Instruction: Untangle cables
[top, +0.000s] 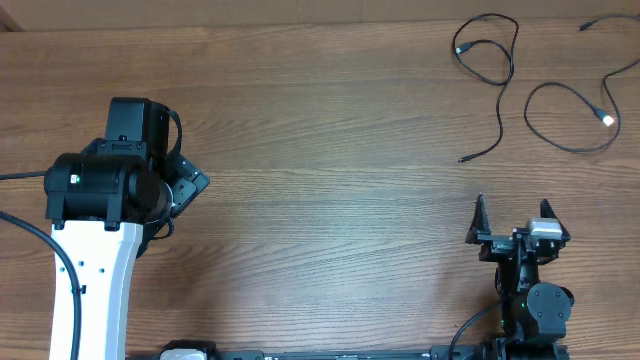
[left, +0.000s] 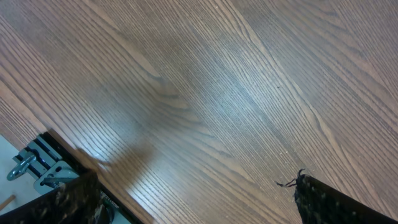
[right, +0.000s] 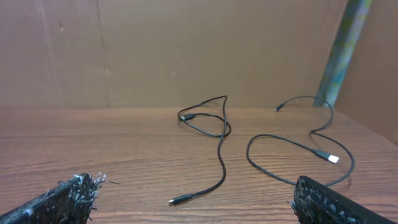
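Two black USB cables lie apart at the wooden table's (top: 320, 120) far right, looped cable (top: 499, 105) beside silver-tipped cable (top: 607, 118), right gripper (top: 513, 220) near, left gripper (left: 199, 199) well apart, both jaws wide, empty

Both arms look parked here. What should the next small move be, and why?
Likely just a tidy-up: the looped cable and the silvery-tipped cable already lie apart, not touching. If anything, I would ease the right gripper, the nearer one and with jaws open, forward toward the looped cable's near plug end, since that cable crosses itself.
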